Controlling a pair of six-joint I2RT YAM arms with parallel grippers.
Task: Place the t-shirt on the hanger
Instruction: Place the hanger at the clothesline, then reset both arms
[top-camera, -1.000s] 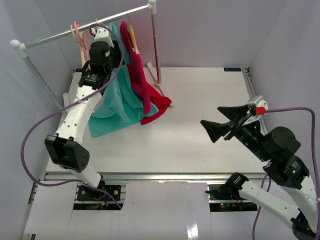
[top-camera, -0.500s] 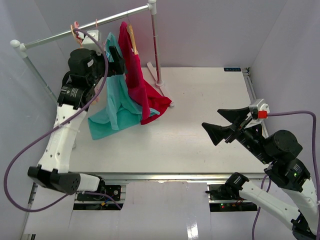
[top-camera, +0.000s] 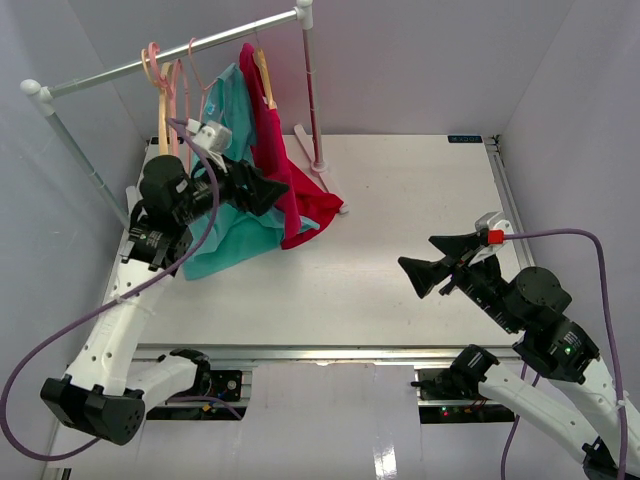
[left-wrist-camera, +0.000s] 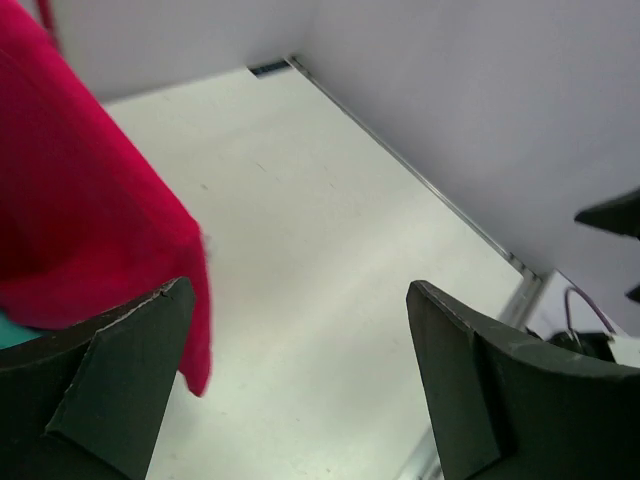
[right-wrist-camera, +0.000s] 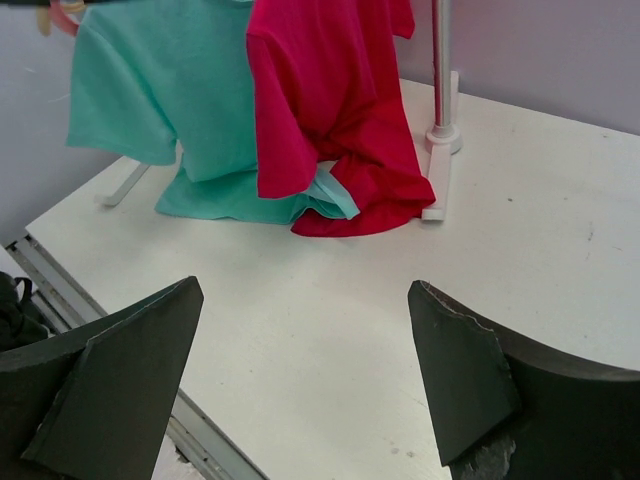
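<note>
The teal t-shirt hangs from the rail, and its lower part rests on the table. It also shows in the right wrist view. A thin pink hanger hook sits on the rail just above it; part of that hanger shows below the hook. My left gripper is open and empty in front of the shirt's lower half, pointing right. In its wrist view nothing lies between the fingers. My right gripper is open and empty above the table's right half, and its wrist view shows the same.
A red garment hangs right of the t-shirt, and its hem lies on the table. Spare hangers hang at the rail's left. The rail's right post stands on a foot. Walls close in on both sides.
</note>
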